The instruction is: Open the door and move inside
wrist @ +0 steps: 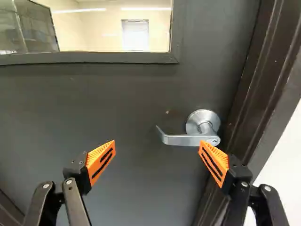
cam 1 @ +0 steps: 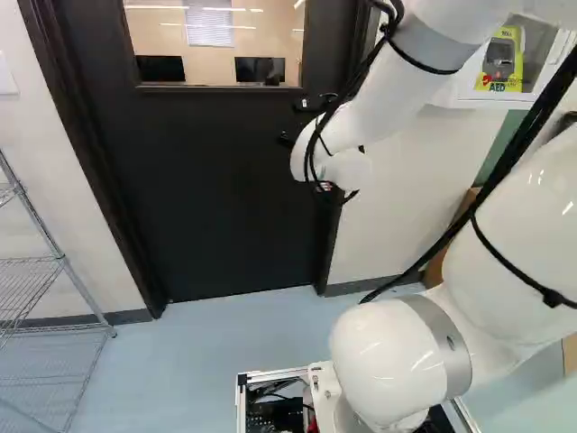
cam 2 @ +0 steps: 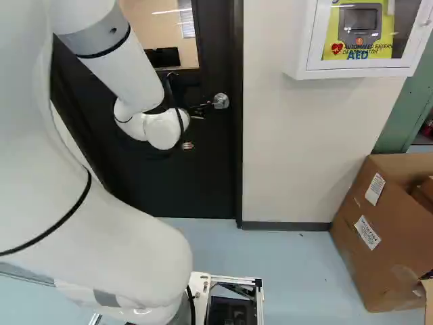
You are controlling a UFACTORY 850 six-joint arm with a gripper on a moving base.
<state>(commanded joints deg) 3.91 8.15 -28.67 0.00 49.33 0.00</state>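
Note:
A dark door [cam 1: 207, 198] with a window stands closed in its frame. In the right base view, my gripper [cam 2: 188, 145] is partly hidden by the wrist, just below the door's silver lever handle [cam 2: 220, 101]. The wrist view shows the gripper [wrist: 157, 147] wide open, its orange pads apart and nothing held between them. Ahead of the fingers, the lever handle [wrist: 181, 140] points inward from its round base; one fingertip overlaps the view of its pivot end. Whether that fingertip touches the handle, I cannot tell.
A wire shelf [cam 1: 36, 280] stands left of the door. Right of the door frame [cam 2: 238, 135], a white AED cabinet [cam 2: 358, 70] hangs on the wall, with an open cardboard box [cam 2: 379, 237] on the floor beyond. Blue floor [cam 1: 198, 352] lies between base and door.

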